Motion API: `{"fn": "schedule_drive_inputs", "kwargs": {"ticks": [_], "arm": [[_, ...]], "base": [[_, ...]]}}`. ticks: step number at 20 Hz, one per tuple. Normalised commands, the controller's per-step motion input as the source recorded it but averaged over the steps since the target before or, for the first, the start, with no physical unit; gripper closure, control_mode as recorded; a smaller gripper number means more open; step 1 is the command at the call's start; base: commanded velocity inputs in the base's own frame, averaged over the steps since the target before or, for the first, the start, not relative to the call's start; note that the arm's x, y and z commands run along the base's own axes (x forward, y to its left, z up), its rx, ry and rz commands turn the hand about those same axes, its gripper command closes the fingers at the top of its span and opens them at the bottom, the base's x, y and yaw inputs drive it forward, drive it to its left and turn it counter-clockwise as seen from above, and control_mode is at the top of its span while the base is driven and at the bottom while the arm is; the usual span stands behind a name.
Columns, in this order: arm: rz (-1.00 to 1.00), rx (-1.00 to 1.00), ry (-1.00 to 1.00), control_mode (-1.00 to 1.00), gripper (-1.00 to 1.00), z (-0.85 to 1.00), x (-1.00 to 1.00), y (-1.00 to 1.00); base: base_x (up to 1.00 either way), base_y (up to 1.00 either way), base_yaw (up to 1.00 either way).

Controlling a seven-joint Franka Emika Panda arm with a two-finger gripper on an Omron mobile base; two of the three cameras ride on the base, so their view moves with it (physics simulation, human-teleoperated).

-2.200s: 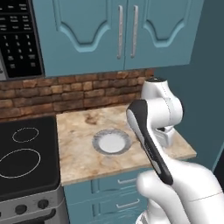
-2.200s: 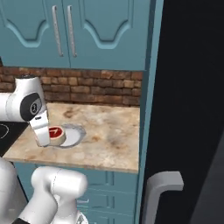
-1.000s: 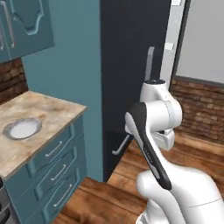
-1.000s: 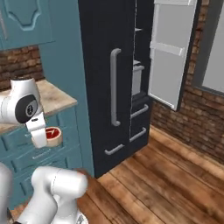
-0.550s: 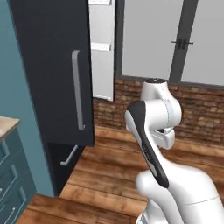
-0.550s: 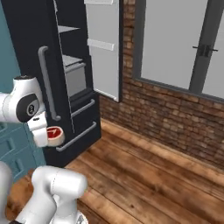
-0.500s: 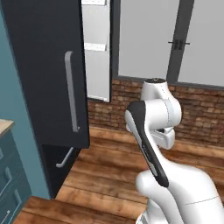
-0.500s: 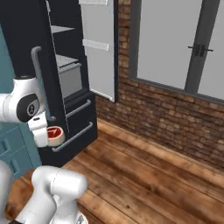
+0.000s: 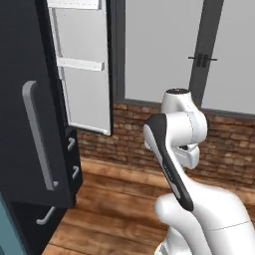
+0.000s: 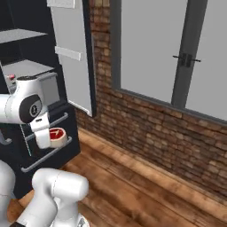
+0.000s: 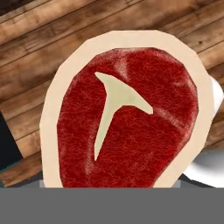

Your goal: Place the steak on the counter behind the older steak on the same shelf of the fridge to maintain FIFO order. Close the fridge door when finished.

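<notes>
One steak (image 11: 124, 111) fills the hand view, deep red with a pale T-shaped bone mark and a cream fat rim, seen against wooden floor planks. In the right base view the same steak (image 10: 57, 135) hangs at the end of the arm, just in front of the fridge (image 10: 26, 75) and level with its lower drawer handles; the gripper (image 10: 49, 138) is pinching it, though the fingers themselves are hidden by the meat and the white hand. The fridge's right door (image 10: 73, 53) stands swung open, its light-grey inner face and door bins toward the camera, and inside the fridge a light-grey shelf (image 10: 24, 66) shows above a grey drawer front. Beside the fridge runs a brick wall (image 10: 150, 128) under a large window (image 10: 177, 48). Compared with half a second ago, both base views have swung further round: the fridge has slid toward the left edge, the window and brick wall now take up more of each picture, and the teal cabinet has almost left the left base view. The steak sits at the same spot relative to the arm as before. In the left base view the open left fridge door (image 9: 30, 114) with its long grey handle (image 9: 37, 134) is at the left.
</notes>
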Motion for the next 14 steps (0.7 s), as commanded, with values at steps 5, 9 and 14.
{"fn": "schedule_drive_inputs", "kwargs": {"ticks": [5,9,14], "arm": [[0.0,0.0,0.0,1.0,1.0,0.0,0.0,0.0],[0.0,0.0,0.0,1.0,1.0,0.0,0.0,0.0],[0.0,0.0,0.0,1.0,1.0,0.0,0.0,0.0]], "base": [[0.95,-0.12,0.38],[0.61,-0.03,0.52],[0.77,-0.01,0.52]]}}
